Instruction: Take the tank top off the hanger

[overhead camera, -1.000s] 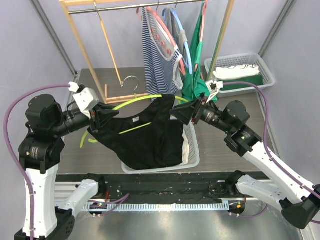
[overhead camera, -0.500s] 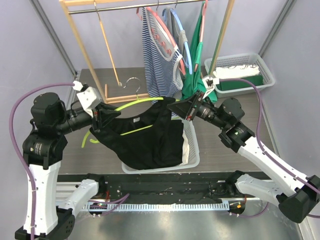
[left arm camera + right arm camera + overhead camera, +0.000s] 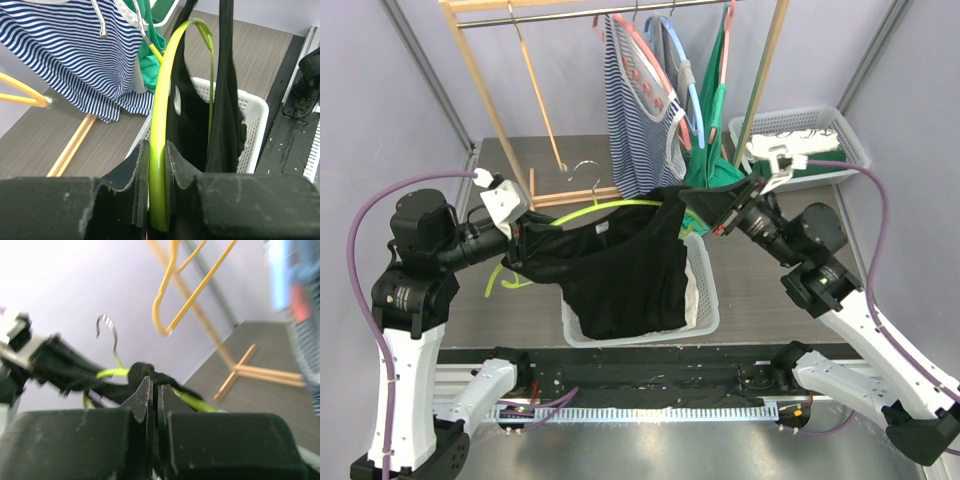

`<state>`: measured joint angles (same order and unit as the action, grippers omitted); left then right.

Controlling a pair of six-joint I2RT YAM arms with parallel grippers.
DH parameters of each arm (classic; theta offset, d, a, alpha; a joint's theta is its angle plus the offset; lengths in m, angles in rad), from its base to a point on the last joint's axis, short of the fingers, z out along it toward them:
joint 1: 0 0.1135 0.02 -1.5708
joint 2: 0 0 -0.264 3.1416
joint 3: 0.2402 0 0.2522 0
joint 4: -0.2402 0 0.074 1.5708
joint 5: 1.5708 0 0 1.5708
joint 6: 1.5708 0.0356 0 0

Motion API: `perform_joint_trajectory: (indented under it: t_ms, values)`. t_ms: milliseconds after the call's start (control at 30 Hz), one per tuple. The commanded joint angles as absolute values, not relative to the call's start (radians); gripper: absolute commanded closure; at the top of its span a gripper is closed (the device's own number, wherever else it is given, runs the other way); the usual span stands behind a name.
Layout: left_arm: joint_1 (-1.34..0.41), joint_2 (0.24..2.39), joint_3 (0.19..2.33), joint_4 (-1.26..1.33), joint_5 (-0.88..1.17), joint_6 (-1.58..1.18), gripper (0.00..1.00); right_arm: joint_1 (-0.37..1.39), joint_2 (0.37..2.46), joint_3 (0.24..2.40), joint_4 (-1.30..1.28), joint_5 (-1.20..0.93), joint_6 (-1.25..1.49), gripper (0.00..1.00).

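Observation:
A black tank top (image 3: pixel 620 275) hangs on a lime-green hanger (image 3: pixel 605 207) above a white basket (image 3: pixel 705 290). My left gripper (image 3: pixel 520 245) holds the hanger's left end; in the left wrist view the green hanger (image 3: pixel 162 125) runs straight between the pads of my left gripper (image 3: pixel 157 150), and the tank top (image 3: pixel 225 100) drapes to its right. My right gripper (image 3: pixel 692 212) is shut on the tank top's right shoulder strap. In the right wrist view the black strap (image 3: pixel 150 371) sits at the tips of my right gripper (image 3: pixel 154 385), with the hanger (image 3: pixel 192 401) showing under it.
Behind stands a wooden clothes rack (image 3: pixel 775 60) with a blue-striped top (image 3: pixel 635 120), a green garment (image 3: pixel 705 160), coloured hangers and a yellow hanger (image 3: pixel 535 75). A second white basket (image 3: pixel 850 140) with white and green cloth sits at the back right.
My right gripper has shut on the tank top's right strap and drawn it up and to the right, stretching the fabric. The left gripper keeps its hold and has shifted slightly.

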<state>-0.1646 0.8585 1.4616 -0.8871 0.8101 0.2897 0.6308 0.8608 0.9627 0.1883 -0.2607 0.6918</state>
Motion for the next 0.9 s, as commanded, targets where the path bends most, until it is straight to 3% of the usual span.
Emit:
perform_joint_trajectory:
  t_ms: [0,333,600,867]
  values:
    - [-0.169,0.836,1.491,-0.841,0.801,0.293,1.0,0.618,0.824,1.043,0.086,0.119,0.618,0.99]
    - [-0.167,0.824,1.675,-0.908,0.807,0.31,1.0,0.601,0.785,0.983,-0.086,0.465,0.598,0.99]
    - [-0.169,0.804,1.709,-0.864,0.836,0.233,1.0,0.588,0.767,0.931,-0.16,0.46,0.597,0.99]
    - [-0.169,0.816,1.637,-0.787,0.769,0.291,1.0,0.588,0.621,0.851,-0.245,0.416,0.601,0.99]
